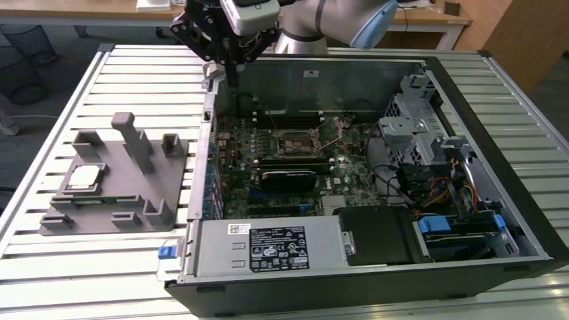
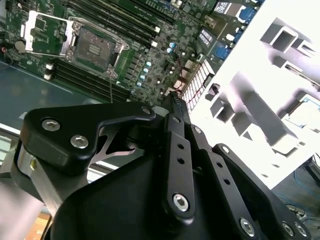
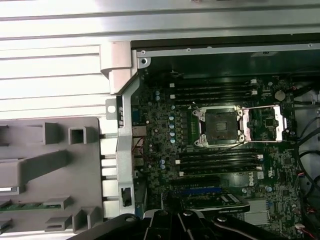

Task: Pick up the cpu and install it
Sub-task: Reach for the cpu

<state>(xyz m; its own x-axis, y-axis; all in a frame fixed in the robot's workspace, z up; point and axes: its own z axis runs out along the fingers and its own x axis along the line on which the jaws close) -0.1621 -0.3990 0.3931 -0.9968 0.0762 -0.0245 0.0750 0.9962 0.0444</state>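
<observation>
**Chip unclaimed as robot arm hung over open computer**

The cpu (image 1: 84, 177) lay flat in a shallow recess of the grey fixture (image 1: 133, 200), which sat on the slatted table (image 1: 133, 73) just beside the computer case (image 1: 356, 61) on the exterior view's left. Nothing was touching it. The gripper (image 1: 234, 80) hung above the case's rear corner, well apart from the chip. Its fingers were drawn together with nothing between them, as far as the exterior and second wrist views showed.

By these pictures the job had barely begun: the chip had not been lifted and none of the install was done. One piece of groundwork showed, though. The socket (image 3: 220, 127) in the middle of the green circuit board (image 3: 165, 150) sat bare, and its metal retaining frame (image 3: 265, 122) was swung open to one side, ready to take a chip.

Inside the case were the circuit board, a silver box (image 1: 266, 247) with a black-and-white label along the near edge, and a drive cage with a tangle of cables on the exterior view's right. Besides the chip, the fixture held a green strip (image 3: 25, 205) in one of its slots (most likely a memory stick, but too little of it showed to be sure).
</observation>
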